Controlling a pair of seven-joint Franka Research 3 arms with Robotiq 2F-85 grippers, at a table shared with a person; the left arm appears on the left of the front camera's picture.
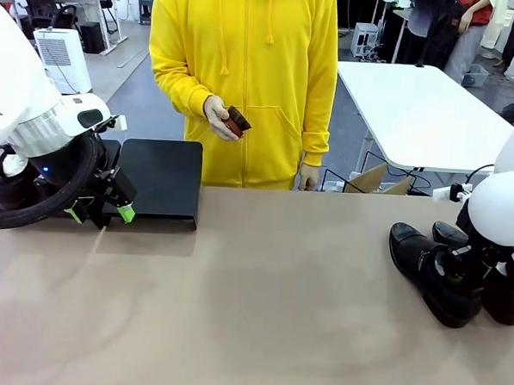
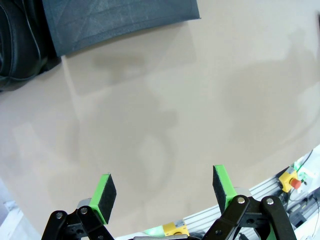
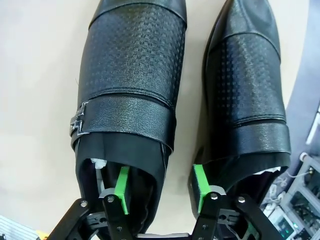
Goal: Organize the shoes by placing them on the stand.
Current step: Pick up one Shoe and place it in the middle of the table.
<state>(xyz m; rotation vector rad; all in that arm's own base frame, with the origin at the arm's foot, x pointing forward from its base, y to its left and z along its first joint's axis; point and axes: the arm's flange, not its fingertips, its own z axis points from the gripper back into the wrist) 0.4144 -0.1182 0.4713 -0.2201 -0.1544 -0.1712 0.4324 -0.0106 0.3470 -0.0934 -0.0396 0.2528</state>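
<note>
Two black shoes lie side by side at the table's right end, a buckled shoe [image 3: 132,75] and a second shoe [image 3: 247,85]; in the front view they are the nearer shoe [image 1: 430,269] and the one behind [image 1: 451,234]. My right gripper [image 3: 161,189] [image 1: 467,271] straddles the buckled shoe's inner side wall. One green pad [image 3: 122,190] is inside the opening and the other stands between the shoes, jaws apart. The black stand [image 1: 158,179] [image 2: 115,20] sits at the far left. My left gripper [image 1: 101,210] [image 2: 164,189] hovers open over bare table in front of it.
A person in a yellow hoodie stands across the table holding a small brown brush [image 1: 236,121]. A black glossy shape [image 2: 20,45] lies beside the stand's corner; I cannot tell what it is. The tan table [image 1: 259,313] stretches wide between the arms.
</note>
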